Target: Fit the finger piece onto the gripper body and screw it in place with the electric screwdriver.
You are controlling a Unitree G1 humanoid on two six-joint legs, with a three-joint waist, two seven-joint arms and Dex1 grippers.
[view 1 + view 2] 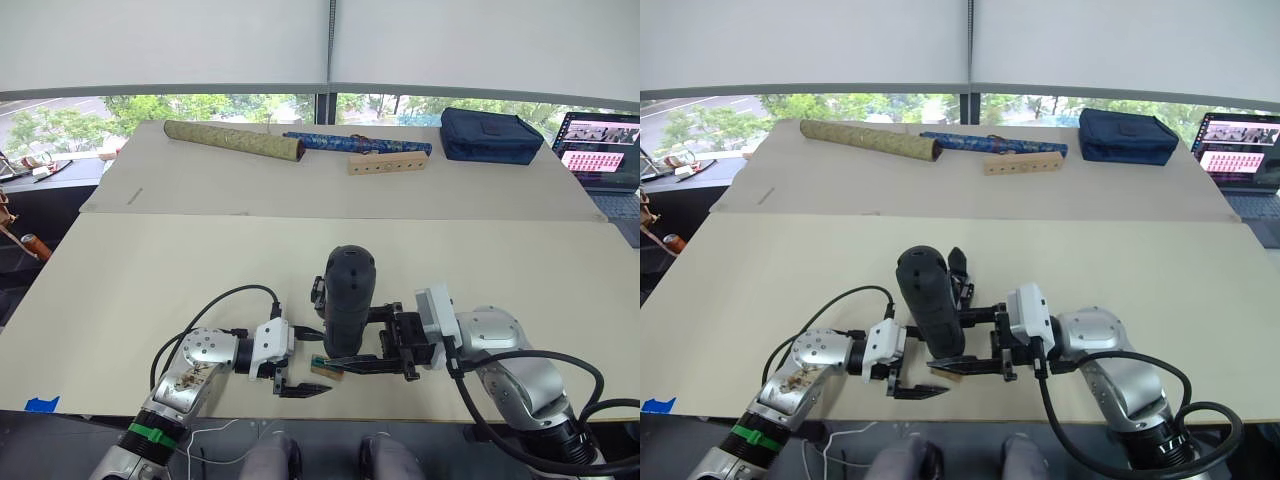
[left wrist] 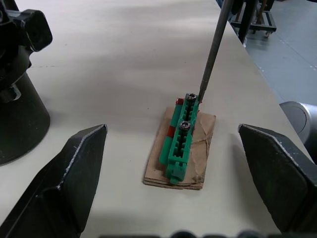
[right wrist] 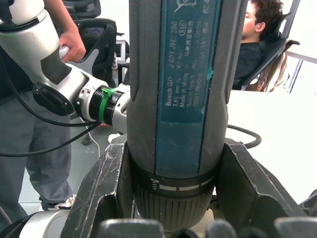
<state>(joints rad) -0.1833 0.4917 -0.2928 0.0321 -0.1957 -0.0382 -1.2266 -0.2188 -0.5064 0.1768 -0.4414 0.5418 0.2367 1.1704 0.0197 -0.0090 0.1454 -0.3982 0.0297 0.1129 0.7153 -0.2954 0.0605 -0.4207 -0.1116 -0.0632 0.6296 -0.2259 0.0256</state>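
Observation:
My right gripper (image 1: 352, 340) is shut on the electric screwdriver (image 1: 348, 290), a thick dark cylinder held nearly upright near the table's front edge. Its thin metal bit (image 2: 213, 49) comes down just beside the end screw of a small tan block with a green top (image 2: 181, 141). My left gripper (image 2: 172, 130) is open, one finger on each side of that block and not touching it. The gripper body (image 1: 960, 275), black with a round base, stands just behind the screwdriver, mostly hidden by it. I cannot make out the finger piece as a separate part.
On the far table lie an olive roll (image 1: 233, 139), a blue patterned roll (image 1: 355, 143), a wooden block with holes (image 1: 386, 163), a navy bag (image 1: 492, 135) and a laptop (image 1: 603, 150). The right wrist view shows a standing person (image 3: 29, 163) and a seated person (image 3: 255, 49).

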